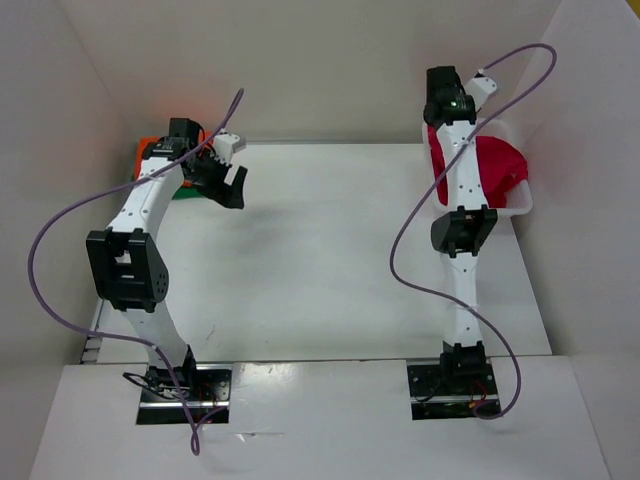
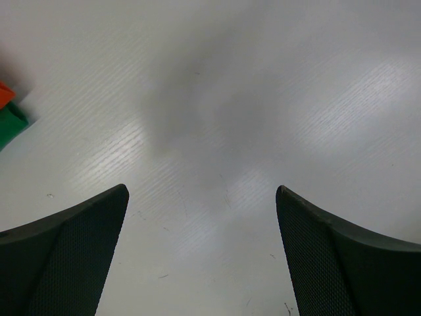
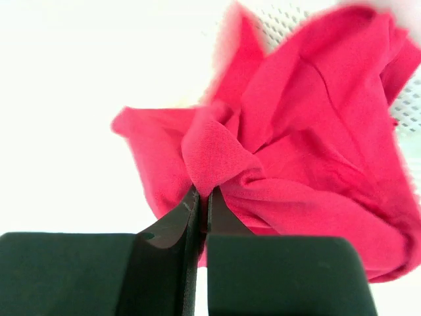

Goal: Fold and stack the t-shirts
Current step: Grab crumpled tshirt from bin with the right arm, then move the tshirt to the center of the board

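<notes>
The magenta-red t-shirt (image 1: pixel 497 168) hangs bunched over the white mesh basket (image 1: pixel 520 205) at the far right. My right gripper (image 3: pixel 204 192) is shut on a fold of the magenta-red t-shirt (image 3: pixel 309 145) and holds it up; in the top view the right gripper (image 1: pixel 440 125) is hidden under its wrist. The orange t-shirt (image 1: pixel 146 148) and green t-shirt (image 1: pixel 186 185) lie folded at the far left, mostly hidden by my left arm; their corners, the orange t-shirt (image 2: pixel 4 93) above the green t-shirt (image 2: pixel 9 125), show in the left wrist view. My left gripper (image 2: pixel 202 191) is open and empty above the white table, also seen from the top as the left gripper (image 1: pixel 234 186).
White walls close in the table (image 1: pixel 330 250) at the back and both sides. The basket's mesh wall (image 3: pixel 289 20) shows behind the shirt. Purple cables (image 1: pixel 410 230) loop beside both arms.
</notes>
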{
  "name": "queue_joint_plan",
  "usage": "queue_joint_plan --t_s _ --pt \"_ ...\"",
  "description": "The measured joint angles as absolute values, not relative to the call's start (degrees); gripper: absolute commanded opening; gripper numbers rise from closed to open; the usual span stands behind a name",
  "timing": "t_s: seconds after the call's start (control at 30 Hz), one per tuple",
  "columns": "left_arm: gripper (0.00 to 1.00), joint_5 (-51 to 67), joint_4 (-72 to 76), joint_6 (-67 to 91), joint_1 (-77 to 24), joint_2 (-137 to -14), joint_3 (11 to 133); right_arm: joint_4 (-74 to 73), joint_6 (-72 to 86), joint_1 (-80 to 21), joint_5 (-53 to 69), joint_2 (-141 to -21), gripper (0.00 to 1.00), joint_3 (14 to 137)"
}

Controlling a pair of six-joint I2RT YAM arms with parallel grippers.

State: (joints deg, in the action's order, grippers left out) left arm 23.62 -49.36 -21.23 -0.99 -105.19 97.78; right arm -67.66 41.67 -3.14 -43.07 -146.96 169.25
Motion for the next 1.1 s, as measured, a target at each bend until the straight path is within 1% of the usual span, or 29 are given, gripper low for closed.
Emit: queue_joint_plan --t_s 0.23,0.33,0.37,0.5,0.57,0.67,0.8,0.83,0.87,0.9,0.93,0.97,1.0,1.1 --pt "0.99 23.81 -49.23 -21.19 -0.99 -99.92 96.16 -69.63 40.75 -12.45 -46.7 -134.74 0.0 172.4" --pt "0.99 23.79 -49.23 -21.19 -0.99 -96.14 94.98 -69.08 37.6 -17.12 -45.28 -127.44 0.0 174.04" --pt "0.99 23.75 -49.08 -21.19 -0.99 -94.8 94.45 -68.07 35.62 -18.87 -43.05 -124.4 0.0 173.58" --pt "0.99 23.57 -48.6 -20.99 -0.38 -88.66 90.98 -60.97 25.58 -26.55 -32.97 -109.4 0.0 164.81" --pt "0.99 23.57 -48.49 -20.84 0.75 -86.02 89.58 -58.13 21.41 -32.62 -30.87 -102.65 0.0 160.0" --pt "0.99 23.2 -48.14 -20.73 3.33 -82.28 87.48 -55.79 17.85 -40.88 -30.28 -95.9 0.0 153.45" --pt "0.99 22.22 -47.86 -20.69 5.63 -78.15 84.88 -55.11 17.85 -41.45 -30.46 -92.64 0.0 144.99" --pt "0.99 22.11 -47.83 -20.67 5.8 -77.34 84.36 -54.68 18.31 -41.21 -30.48 -92.68 0.01 142.52" --pt "0.99 21.96 -47.81 -20.62 6.0 -76.66 83.94 -54.54 18.83 -41.21 -30.22 -93.12 0.12 140.33" --pt "0.99 21.74 -47.83 -20.62 6.04 -76.07 83.61 -53.71 19.68 -40.97 -29.67 -93.97 0.47 137.45" --pt "0.99 21.54 -47.81 -20.6 6.09 -75.68 83.4 -52.82 20.67 -40.47 -28.58 -94.85 0.57 134.52" --pt "0.99 21.23 -47.81 -20.56 6.09 -75.37 83.22 -51.77 21.23 -39.92 -27.24 -96.36 0.62 131.5" --pt "0.99 20.93 -47.83 -20.53 6.11 -75.2 83.18 -51.0 21.93 -38.98 -25.74 -98.19 0.74 128.49" --pt "0.99 20.16 -47.9 -20.51 6.15 -74.91 83.09 -49.8 23.81 -34.87 -21.78 -103.61 0.92 120.18"
